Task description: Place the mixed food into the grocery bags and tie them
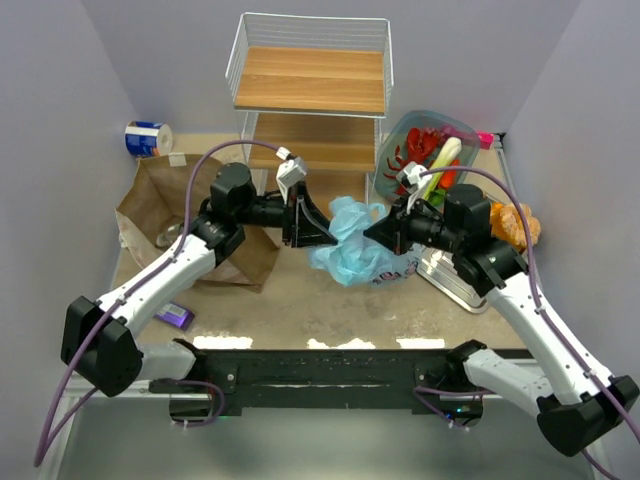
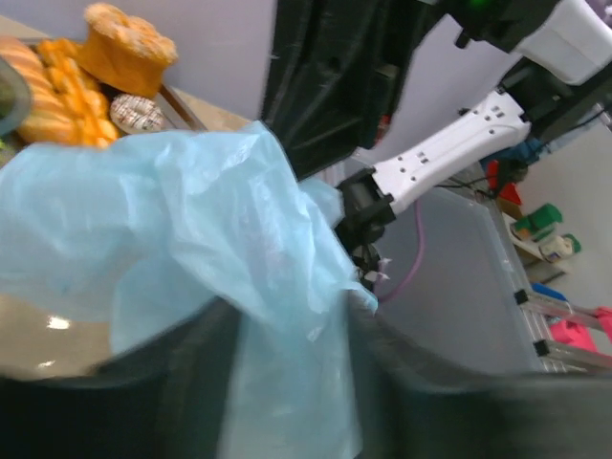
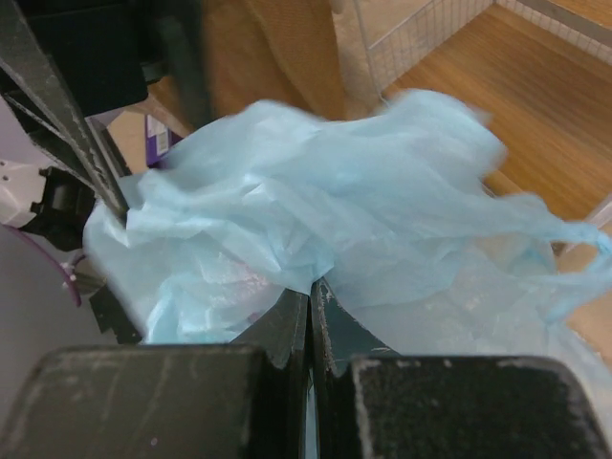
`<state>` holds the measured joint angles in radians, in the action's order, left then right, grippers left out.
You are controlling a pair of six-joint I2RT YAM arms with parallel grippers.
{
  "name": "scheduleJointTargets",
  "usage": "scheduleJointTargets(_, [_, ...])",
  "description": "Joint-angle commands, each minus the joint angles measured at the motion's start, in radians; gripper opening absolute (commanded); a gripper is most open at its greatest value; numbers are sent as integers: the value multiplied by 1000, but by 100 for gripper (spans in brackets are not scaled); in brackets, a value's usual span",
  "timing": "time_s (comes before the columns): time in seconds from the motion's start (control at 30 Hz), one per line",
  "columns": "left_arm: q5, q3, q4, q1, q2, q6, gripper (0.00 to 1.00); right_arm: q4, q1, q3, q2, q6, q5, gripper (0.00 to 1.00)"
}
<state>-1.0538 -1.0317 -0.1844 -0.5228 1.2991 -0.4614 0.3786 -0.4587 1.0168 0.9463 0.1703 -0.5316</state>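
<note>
The light-blue plastic bag (image 1: 350, 248) lies crumpled mid-table between both grippers. My right gripper (image 1: 378, 232) is shut, and in the right wrist view its tips (image 3: 311, 287) pinch a fold of the bag (image 3: 335, 191). My left gripper (image 1: 320, 226) is at the bag's left side. In the left wrist view (image 2: 287, 335) its fingers stand apart with the bag's film (image 2: 191, 220) hanging between them. The brown paper bag (image 1: 170, 200) lies at the left. The red lobster (image 1: 422, 143) and leek (image 1: 443, 158) sit in a teal dish (image 1: 400, 135). Breads (image 1: 512, 226) (image 2: 86, 76) are at the right.
A wire shelf with wooden boards (image 1: 310, 80) stands at the back centre. A metal tray (image 1: 455, 280) lies under the right arm. A blue-and-white roll (image 1: 148, 137) is at the back left. A purple bar (image 1: 177, 316) lies near the front left.
</note>
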Motion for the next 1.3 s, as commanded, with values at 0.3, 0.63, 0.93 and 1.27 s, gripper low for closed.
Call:
scheduleJointTargets(0.3, [483,-107,380,-74,-37,321,0,9,-1,75,109,92,175,81])
scheduleJointTargets(0.63, [738,-114,407,-200,95,257,0,-197,-15,-85,-20,308,70,88])
scheduleJointTargets(0.93, [690,-126,332,-198,144,155,0,-213,-221,-152,12,150,268,92])
scheduleJointTargets(1.27, [670,-146,313,-200,164,106,0,-308,-348,-193,114,-12,530,93])
